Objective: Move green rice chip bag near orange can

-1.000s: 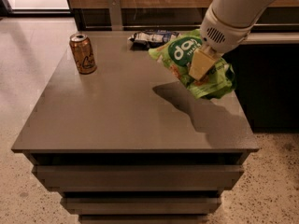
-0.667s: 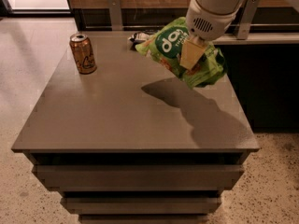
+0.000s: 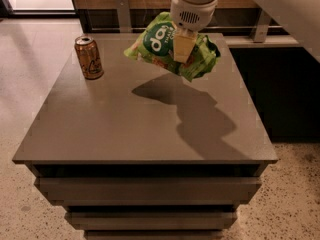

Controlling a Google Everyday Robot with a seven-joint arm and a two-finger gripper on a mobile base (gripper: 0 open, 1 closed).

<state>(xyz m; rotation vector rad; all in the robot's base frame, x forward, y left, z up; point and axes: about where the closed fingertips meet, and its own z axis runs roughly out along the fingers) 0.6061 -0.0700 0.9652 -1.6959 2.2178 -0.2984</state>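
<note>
The green rice chip bag [image 3: 160,46] hangs in the air above the back middle of the grey table [image 3: 125,129], its dark green round logo facing me. My gripper [image 3: 182,51] is shut on the bag, with a cream finger across its middle. The orange can [image 3: 89,57] stands upright at the table's back left. The bag is to the right of the can and apart from it. The bag's shadow falls on the table below.
A dark cabinet [image 3: 290,89] stands to the right of the table. A wall ledge with metal brackets [image 3: 122,11] runs behind it. Speckled floor [image 3: 20,109] lies to the left and front. The dark blue and white bag is hidden.
My gripper has carried the green bag leftward across the table, from the back right to the back middle, closer to the can. The can has not moved.
</note>
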